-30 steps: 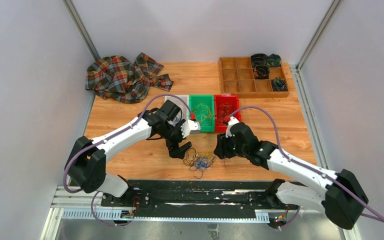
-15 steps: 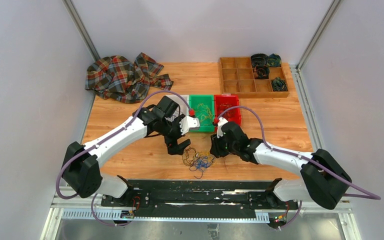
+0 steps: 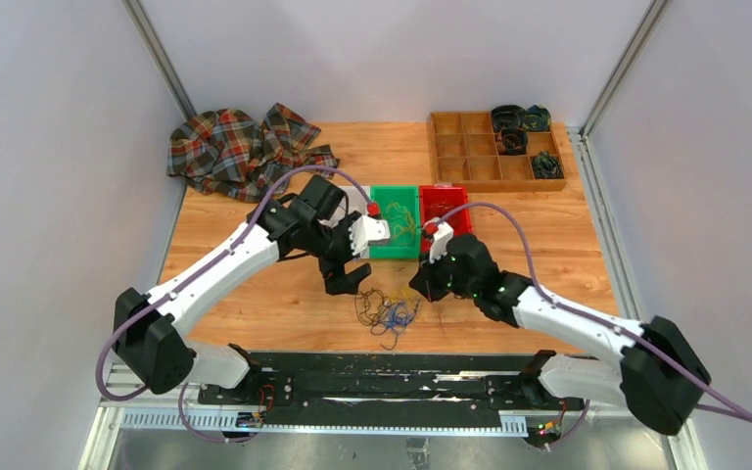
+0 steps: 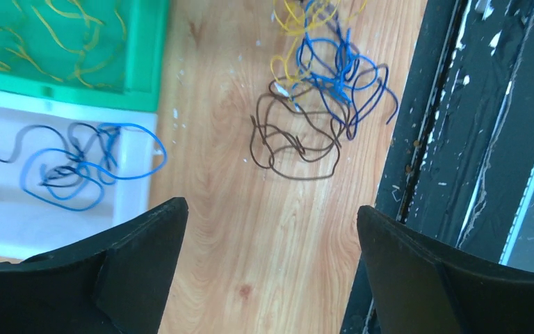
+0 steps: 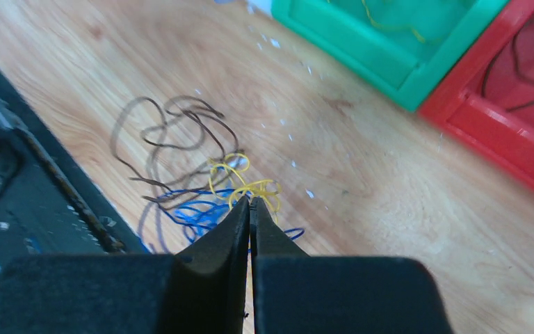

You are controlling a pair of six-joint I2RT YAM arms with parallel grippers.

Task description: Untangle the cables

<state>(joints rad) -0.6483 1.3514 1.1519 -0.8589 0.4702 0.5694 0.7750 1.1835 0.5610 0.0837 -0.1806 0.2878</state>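
The cables (image 3: 387, 311) lie as a small blue, yellow and brown tangle on the wooden table near its front edge. In the left wrist view the tangle (image 4: 320, 76) sits ahead of my left gripper (image 4: 271, 207), which hangs wide open over bare wood with nothing between its fingers. In the top view the left gripper (image 3: 348, 279) is just left of the tangle. My right gripper (image 3: 419, 291) is at the tangle's right side. Its tips (image 5: 250, 200) are shut on the yellow cable (image 5: 240, 182), beside the blue loops (image 5: 195, 212) and brown loops (image 5: 167, 132).
A white bin (image 4: 135, 181) holds blue and dark wires. Beside it are a green bin (image 3: 416, 220) with yellow wires and a red bin (image 3: 446, 189). A wooden compartment tray (image 3: 480, 168) stands back right, a plaid cloth (image 3: 240, 152) back left. A black rail (image 3: 382, 367) runs along the near edge.
My right gripper has moved left into the tangle's right side and closed its jaws. The left gripper has shifted slightly back and up, staying open.
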